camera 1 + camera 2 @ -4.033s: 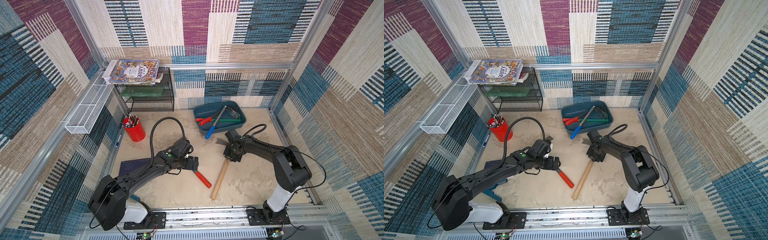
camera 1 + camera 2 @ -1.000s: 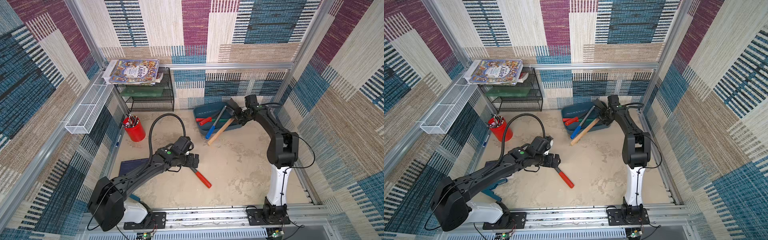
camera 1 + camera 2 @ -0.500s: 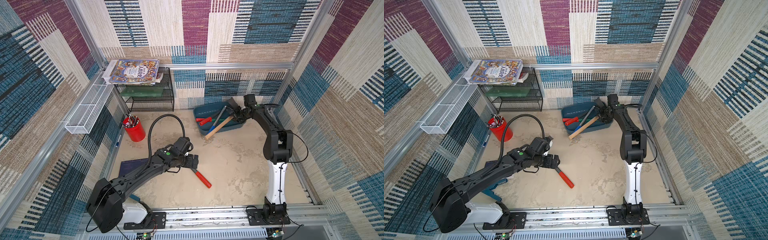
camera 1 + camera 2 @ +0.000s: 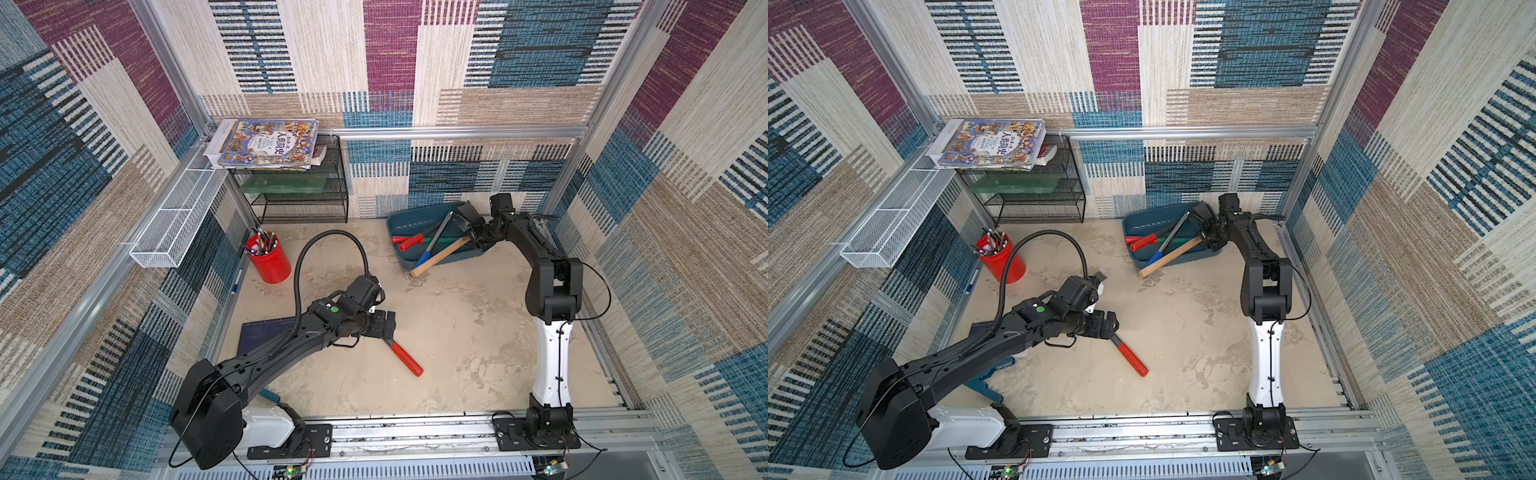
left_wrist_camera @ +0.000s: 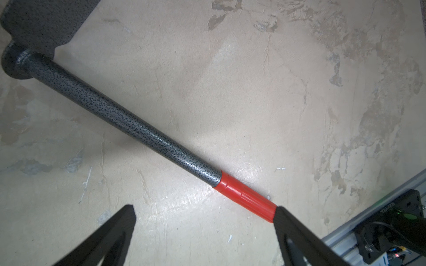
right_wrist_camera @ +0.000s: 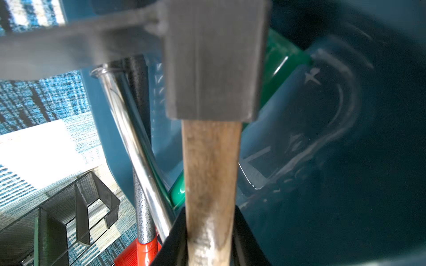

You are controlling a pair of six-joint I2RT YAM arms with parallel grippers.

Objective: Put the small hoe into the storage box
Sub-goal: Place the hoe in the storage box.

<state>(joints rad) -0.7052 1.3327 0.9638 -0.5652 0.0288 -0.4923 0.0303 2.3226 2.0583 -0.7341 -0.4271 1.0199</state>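
The small hoe (image 4: pixel 440 255), with a wooden handle and a dark metal head, lies slanted across the storage box (image 4: pixel 415 222), a dark-teal tub at the back. In both top views the handle's free end sticks out past the front rim (image 4: pixel 1169 257). My right gripper (image 4: pixel 473 237) is shut on the handle just below the head (image 6: pixel 211 161), inside the box (image 6: pixel 345 184). My left gripper (image 4: pixel 384 326) is open and hangs low over the grey shaft of a red-handled tool (image 5: pixel 138 129) on the floor, not touching it.
A red-handled tool (image 4: pixel 409 241), a chrome tool with a blue grip (image 4: pixel 432 245) and a green one lie in the box. A red pen cup (image 4: pixel 270 259), a black wire rack (image 4: pixel 299 195) with a book, a white mesh basket (image 4: pixel 174 224) and a blue notebook (image 4: pixel 266 332) stand on the left.
The right arm lifted the hoe from the middle of the floor and carried it back to the box; in the last second it shifted slightly further in. The left arm hardly moved.
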